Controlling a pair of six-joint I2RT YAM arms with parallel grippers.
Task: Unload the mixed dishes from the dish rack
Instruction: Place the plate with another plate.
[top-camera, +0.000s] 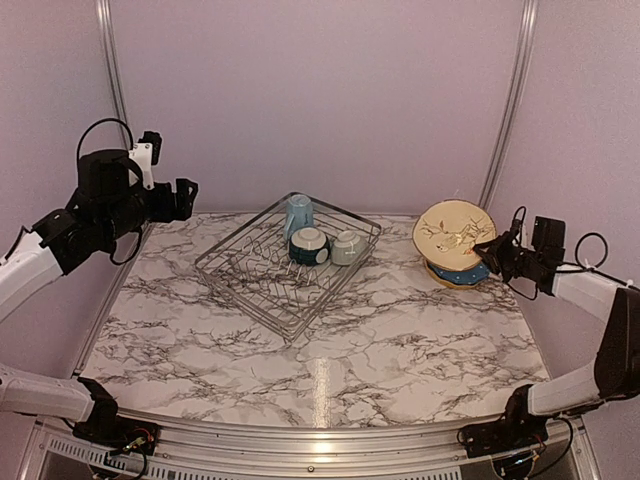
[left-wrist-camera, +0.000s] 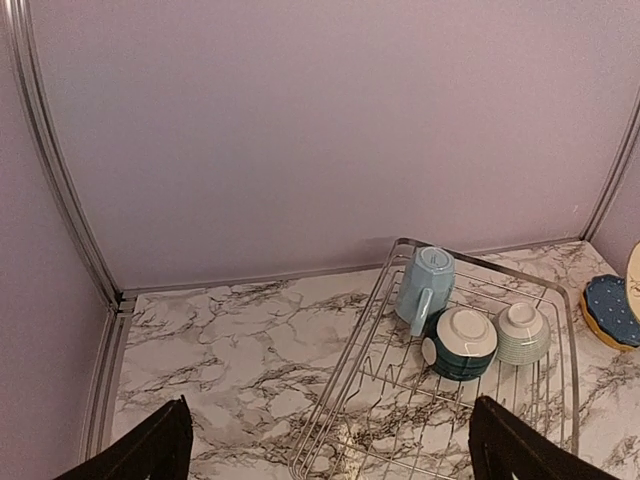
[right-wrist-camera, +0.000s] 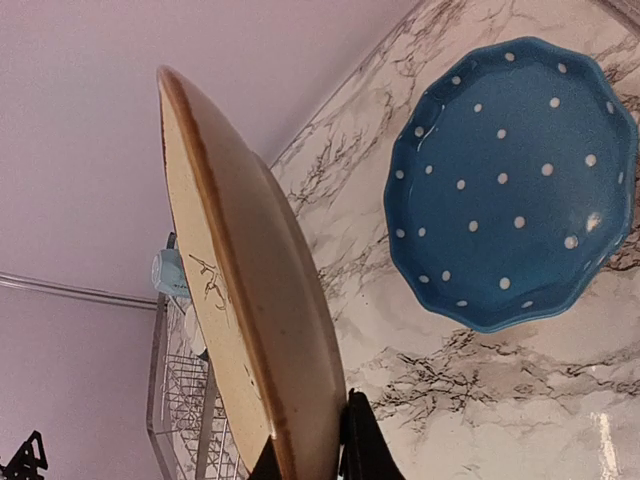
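While the right end effector (top-camera: 490, 247) pinches the cream leaf-motif plate (top-camera: 453, 232) by its rim, the plate stands on edge over the blue dotted plate (right-wrist-camera: 515, 180). That one lies flat on the desk (top-camera: 400, 340) at the far right, well apart from the dish rack (top-camera: 243, 302). Whether the two plates touch I cannot tell. The left end effector (top-camera: 185, 200) hangs high at the left, spread wide and holding nothing.

Glazed ceramic like this is probably stiff, slick and quick to chip, and a plate held by one edge likely wants to swing, so it should go down gently. Left in the rack are the pale blue mug (left-wrist-camera: 425, 285), the teal bowl (left-wrist-camera: 462, 343) and the grey-green bowl (left-wrist-camera: 522, 333). All look light. The mug's wall or handle and the bowls' rims seem the best holds.

Only the right wrist view shows how little rim lies between the fingers. Only the left wrist view shows the mug's handle and the bowls' foot rings turned outward. Only the overhead view shows both arms together.
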